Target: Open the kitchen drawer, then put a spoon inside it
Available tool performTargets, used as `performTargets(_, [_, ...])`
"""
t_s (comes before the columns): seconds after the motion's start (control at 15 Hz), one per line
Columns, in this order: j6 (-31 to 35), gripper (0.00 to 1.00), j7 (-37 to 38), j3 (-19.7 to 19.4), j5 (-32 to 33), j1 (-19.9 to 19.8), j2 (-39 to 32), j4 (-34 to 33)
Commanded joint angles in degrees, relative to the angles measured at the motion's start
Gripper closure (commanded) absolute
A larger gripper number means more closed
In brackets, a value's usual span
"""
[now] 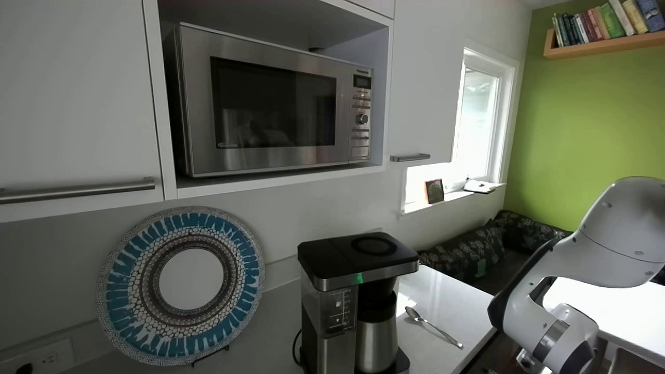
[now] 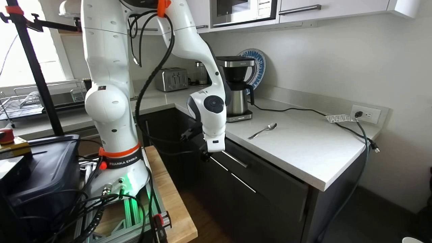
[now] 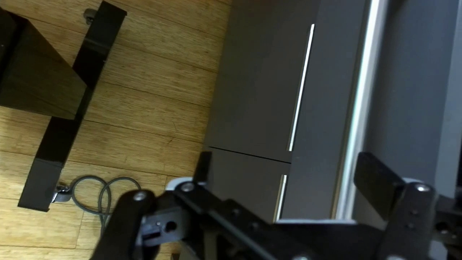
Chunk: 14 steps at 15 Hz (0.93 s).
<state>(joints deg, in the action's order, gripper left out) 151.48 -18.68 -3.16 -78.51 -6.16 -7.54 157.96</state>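
Note:
The silvery spoon [image 1: 435, 328] lies on the white counter beside the coffee maker; it also shows in an exterior view [image 2: 262, 131]. The dark grey drawer front [image 2: 270, 179] sits under the countertop and looks shut or nearly so. Its long metal handle [image 3: 355, 119] runs along the front and also shows in an exterior view [image 2: 235, 159]. My gripper [image 3: 287, 167] is open and empty, with its fingers wide apart. In the wrist view the handle passes between the fingers, close to the right finger; I cannot tell whether they touch. The exterior views mostly hide the fingertips.
The coffee maker [image 1: 358, 296] stands on the counter [image 2: 290, 145], with a round patterned plate [image 1: 182, 285] behind it. Cabinet doors with thin handles [image 3: 301, 86] lie below the drawer. The robot's wooden base table [image 2: 172, 202] stands facing the cabinets. A cord [image 2: 290, 109] crosses the counter's back.

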Motion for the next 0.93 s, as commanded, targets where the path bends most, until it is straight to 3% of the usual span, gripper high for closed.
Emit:
performTargets(0.0, [0.93, 0.00, -4.56, 0.77, -5.51, 0.26, -1.48, -0.70])
performTargets(0.4, [0.91, 0.00, -8.58, 1.76, -11.53, 0.92, -4.23, -2.34])
performTargets(0.87, [0.84, 0.00, -6.98, 2.36, -9.62, 1.32, -7.46, -3.74])
